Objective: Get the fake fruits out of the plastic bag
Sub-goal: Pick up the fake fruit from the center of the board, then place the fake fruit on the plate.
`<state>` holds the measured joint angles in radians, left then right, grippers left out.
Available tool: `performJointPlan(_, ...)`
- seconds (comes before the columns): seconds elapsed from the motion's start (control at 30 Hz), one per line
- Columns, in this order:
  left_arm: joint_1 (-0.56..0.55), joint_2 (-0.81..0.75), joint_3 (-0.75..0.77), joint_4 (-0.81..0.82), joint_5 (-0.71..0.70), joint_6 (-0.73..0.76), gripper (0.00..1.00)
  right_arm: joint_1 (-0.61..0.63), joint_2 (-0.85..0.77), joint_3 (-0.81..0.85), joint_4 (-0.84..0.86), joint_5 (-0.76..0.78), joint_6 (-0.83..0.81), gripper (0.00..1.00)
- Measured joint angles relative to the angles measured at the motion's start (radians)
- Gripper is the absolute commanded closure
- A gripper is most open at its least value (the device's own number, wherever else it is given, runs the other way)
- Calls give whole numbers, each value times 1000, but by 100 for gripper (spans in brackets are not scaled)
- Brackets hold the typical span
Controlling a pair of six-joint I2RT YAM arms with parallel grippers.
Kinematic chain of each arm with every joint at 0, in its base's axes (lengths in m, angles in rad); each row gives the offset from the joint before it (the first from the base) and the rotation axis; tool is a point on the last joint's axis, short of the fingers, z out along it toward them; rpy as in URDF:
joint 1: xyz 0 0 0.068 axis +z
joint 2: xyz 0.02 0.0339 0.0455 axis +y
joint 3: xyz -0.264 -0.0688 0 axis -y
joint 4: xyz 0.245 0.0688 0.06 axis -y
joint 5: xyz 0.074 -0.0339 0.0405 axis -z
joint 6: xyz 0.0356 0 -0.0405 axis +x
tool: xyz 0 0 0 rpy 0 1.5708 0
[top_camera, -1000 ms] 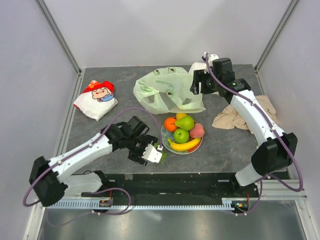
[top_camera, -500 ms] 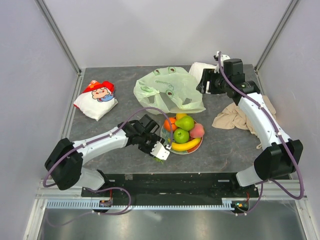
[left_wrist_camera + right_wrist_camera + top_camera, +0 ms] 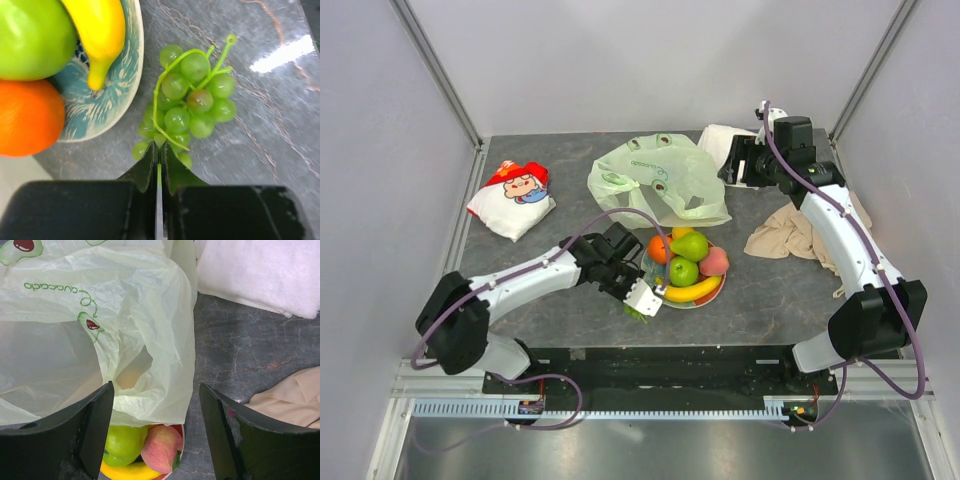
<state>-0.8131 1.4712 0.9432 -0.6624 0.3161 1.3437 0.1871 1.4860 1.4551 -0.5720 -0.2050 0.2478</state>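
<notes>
The left gripper (image 3: 159, 150) pinched the grape bunch (image 3: 192, 100) beside the plate (image 3: 115, 110); the right gripper (image 3: 156, 387) gaped wide above the plastic bag (image 3: 125, 305).

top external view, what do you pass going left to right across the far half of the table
snack packet → plastic bag → beige cloth

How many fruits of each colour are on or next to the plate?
Green: 3 (pear, apple, grapes)
Orange: 1 (orange)
Yellow: 2 (banana, yellow bit behind the pear)
Pink: 1 (peach)
Total: 7
</notes>
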Motion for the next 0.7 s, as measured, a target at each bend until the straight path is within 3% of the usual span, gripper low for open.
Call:
performJointPlan(0.33, 3, -176, 167, -105, 26, -10, 98, -13, 2, 0, 4, 0, 1, 23)
performJointPlan(0.7, 4, -26, 269, -92, 36, -74, 98, -26, 12, 0, 4, 2, 0, 22)
